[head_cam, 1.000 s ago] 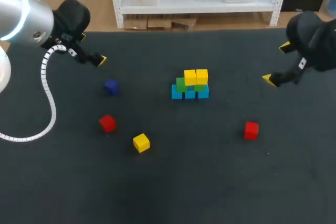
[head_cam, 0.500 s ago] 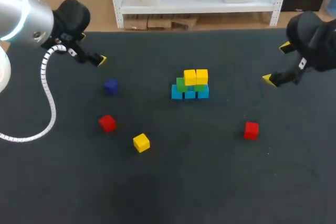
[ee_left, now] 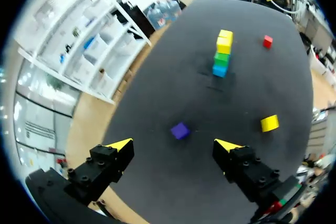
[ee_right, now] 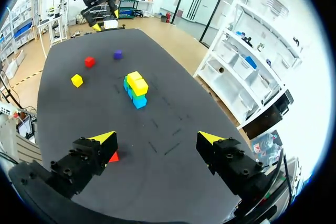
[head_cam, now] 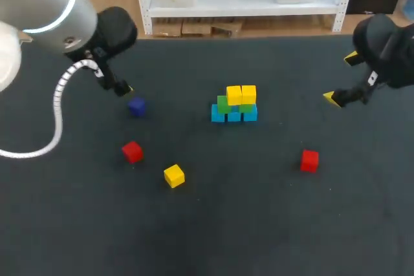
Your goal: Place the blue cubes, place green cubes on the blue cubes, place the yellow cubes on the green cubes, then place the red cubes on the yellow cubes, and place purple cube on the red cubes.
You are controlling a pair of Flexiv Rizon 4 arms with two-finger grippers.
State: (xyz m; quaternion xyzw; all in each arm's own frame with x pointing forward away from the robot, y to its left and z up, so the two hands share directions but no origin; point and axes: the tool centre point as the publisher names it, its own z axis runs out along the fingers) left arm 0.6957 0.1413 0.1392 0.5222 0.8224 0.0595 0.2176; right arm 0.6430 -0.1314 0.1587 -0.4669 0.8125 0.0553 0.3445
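At mid-table stands a stack [head_cam: 234, 105]: a row of blue cubes [head_cam: 233, 116], green cubes [head_cam: 224, 103] on them, two yellow cubes [head_cam: 241, 94] on top. A purple cube [head_cam: 136, 106] lies left of it. My left gripper [ee_left: 173, 145] hovers open just behind and above the purple cube [ee_left: 179, 130], which shows ahead between its fingers. One red cube [head_cam: 132, 152] and a loose yellow cube [head_cam: 173, 176] lie at the front left; another red cube [head_cam: 309, 160] lies at the right. My right gripper [head_cam: 342, 78] hangs open at the far right, holding nothing.
In the right wrist view the right-hand red cube [ee_right: 113, 157] lies beside one finger, and the stack [ee_right: 135, 88] stands farther ahead. The table [head_cam: 259, 224] is dark and flat, with bare surface across the front.
My left arm has swung right and forward, bringing its gripper close above the purple cube. The right arm and all cubes have kept still.
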